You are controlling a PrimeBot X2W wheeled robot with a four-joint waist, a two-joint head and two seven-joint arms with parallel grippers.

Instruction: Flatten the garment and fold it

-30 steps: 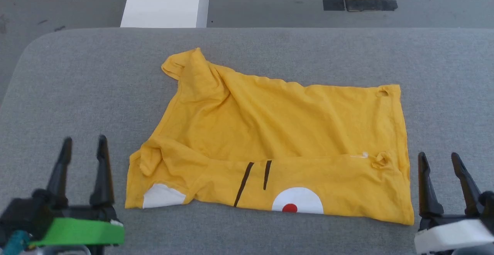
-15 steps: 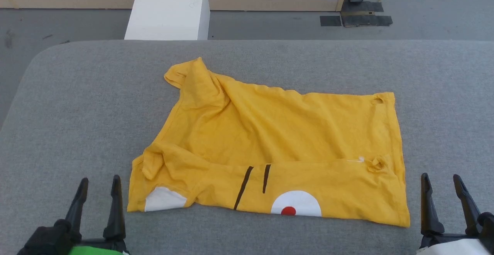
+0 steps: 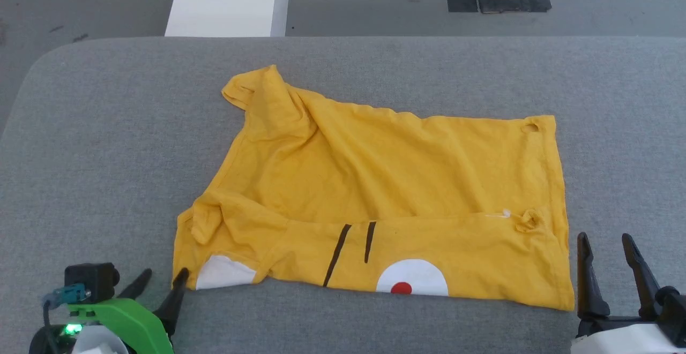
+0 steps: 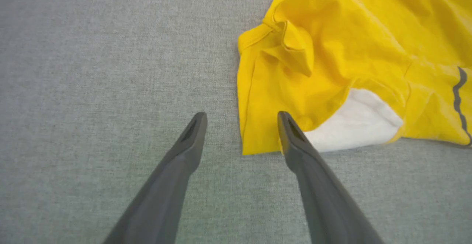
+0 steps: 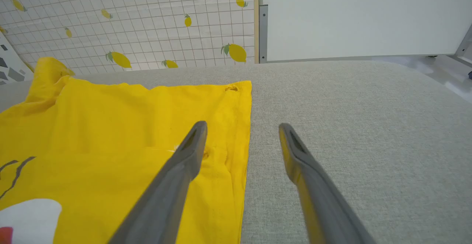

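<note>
The garment (image 3: 386,182), a yellow T-shirt, lies rumpled on the grey table (image 3: 107,145). Its near strip is folded over and shows two black lines, a white circle with a red dot and a white patch. My left gripper (image 3: 163,276) stands open at the garment's near-left corner. In the left wrist view that gripper (image 4: 241,114) straddles the garment's (image 4: 332,52) left edge, its right finger over the corner. My right gripper (image 3: 604,239) is open just off the near-right corner. In its wrist view the gripper (image 5: 242,126) straddles the garment's (image 5: 110,133) right hem.
A white box (image 3: 228,0) stands on the floor beyond the table's far edge, with dark mats (image 3: 498,3) further right. The right wrist view shows a lemon-print tiled wall (image 5: 129,22) and a white panel (image 5: 361,15) behind the table.
The head camera tipped up and came back down. My left gripper has dropped lower and moved right to the garment's near-left corner. The right gripper has drawn back slightly. The garment has not moved.
</note>
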